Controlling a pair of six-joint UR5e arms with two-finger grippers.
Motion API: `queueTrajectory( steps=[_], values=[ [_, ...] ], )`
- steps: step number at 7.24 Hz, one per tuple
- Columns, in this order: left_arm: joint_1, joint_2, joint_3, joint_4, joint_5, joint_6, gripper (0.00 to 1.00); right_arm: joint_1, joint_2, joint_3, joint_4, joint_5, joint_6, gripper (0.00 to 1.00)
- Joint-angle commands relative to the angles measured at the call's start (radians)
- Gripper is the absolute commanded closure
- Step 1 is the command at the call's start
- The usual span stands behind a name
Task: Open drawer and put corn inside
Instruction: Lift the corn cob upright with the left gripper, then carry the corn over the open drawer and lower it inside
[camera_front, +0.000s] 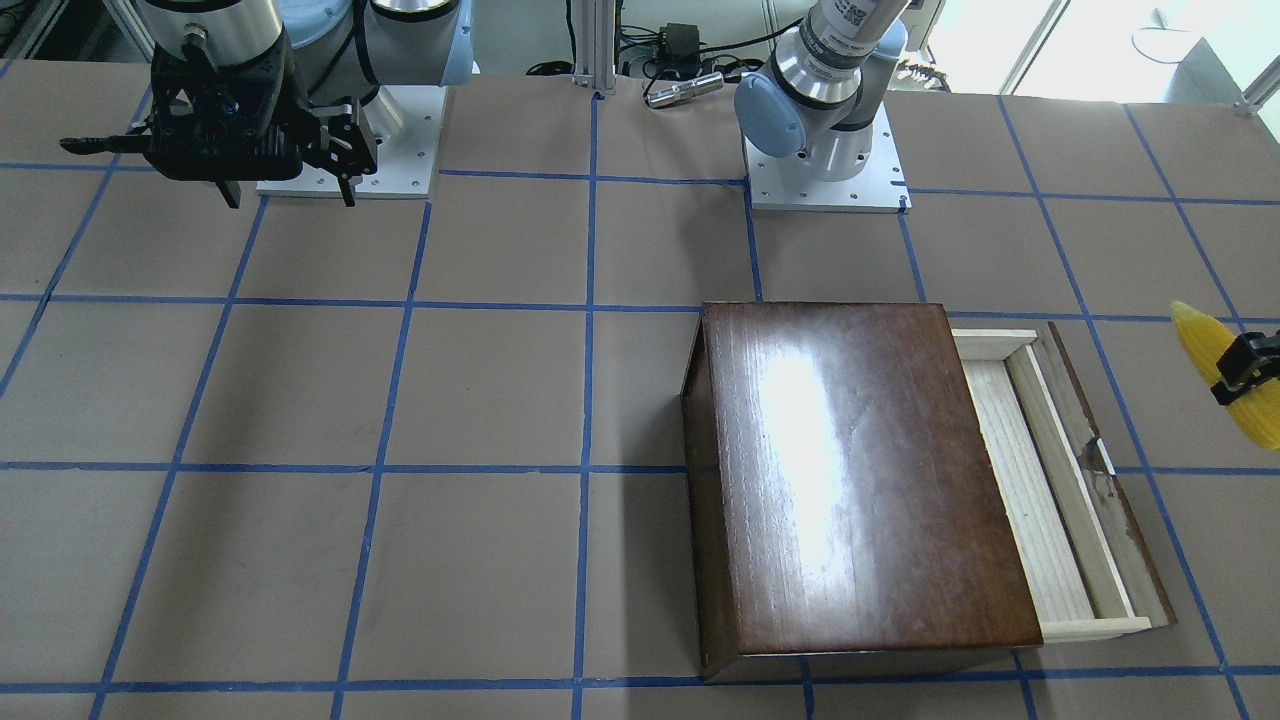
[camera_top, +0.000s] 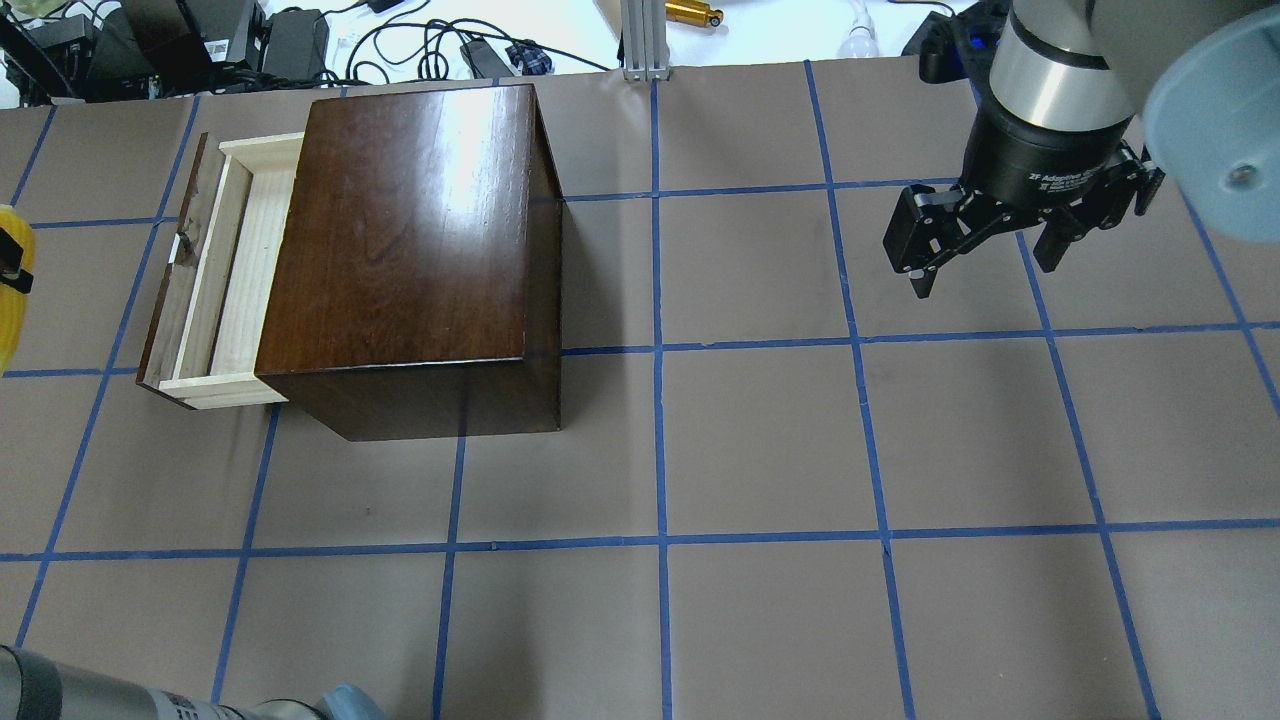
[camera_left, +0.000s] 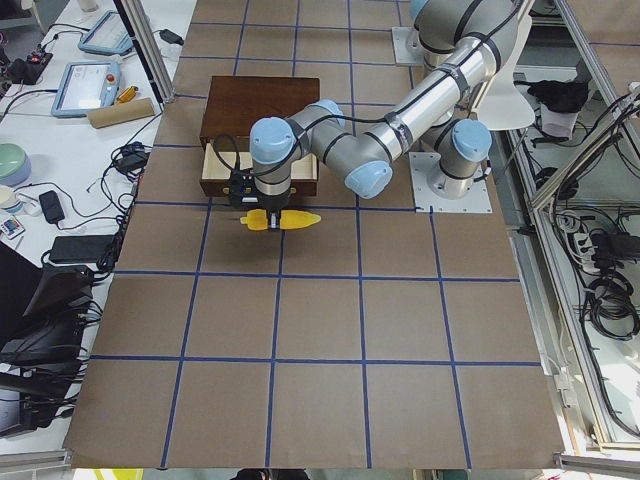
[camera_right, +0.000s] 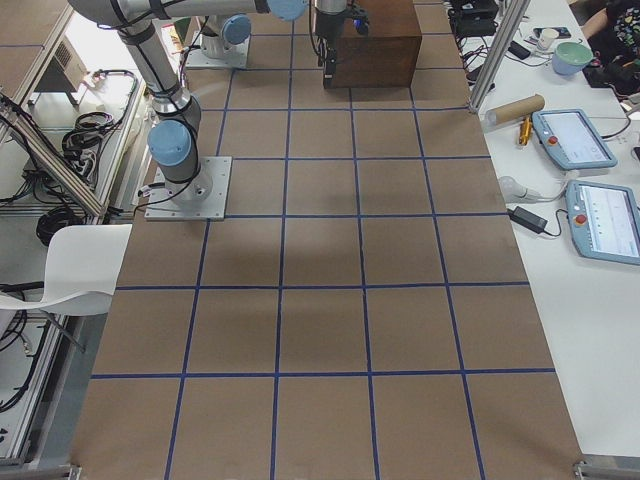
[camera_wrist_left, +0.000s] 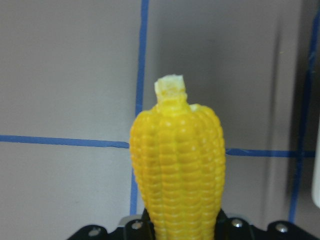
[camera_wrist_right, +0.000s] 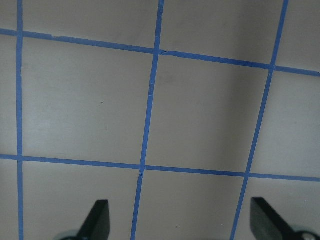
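The dark-brown box (camera_top: 420, 250) sits with its drawer (camera_top: 245, 260) pulled partway out, just beside the left claw (camera_front: 1243, 368), which pinches the corn (camera_front: 1205, 340) mid-cob, likely for balance. The right claw (camera_top: 983, 272) hangs spread, well apart, out of the way.

The left arm (camera_left: 430, 98) and right arm (camera_right: 147, 62) use silver tubular links with pale blue joint caps (camera_front: 770, 115). Behind the black right gripper (camera_top: 985, 268) sits a black collar (camera_top: 1040, 165) bearing white lettering. Farthest from the pincer, white square base plates (camera_front: 880, 192) carry screws.
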Motion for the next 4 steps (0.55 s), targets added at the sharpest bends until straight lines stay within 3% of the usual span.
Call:
queueTrajectory(
  steps=[1,4],
  values=[
    [-0.108,0.029,-0.005,-0.021,-0.004,-0.053,1.0,0.0,0.0,0.0,0.0,0.0,0.0,0.0],
    [-0.333,0.024,0.001,-0.019,-0.008,-0.35,1.0,0.0,0.001,0.0,0.0,0.0,0.0,0.0]
  ],
)
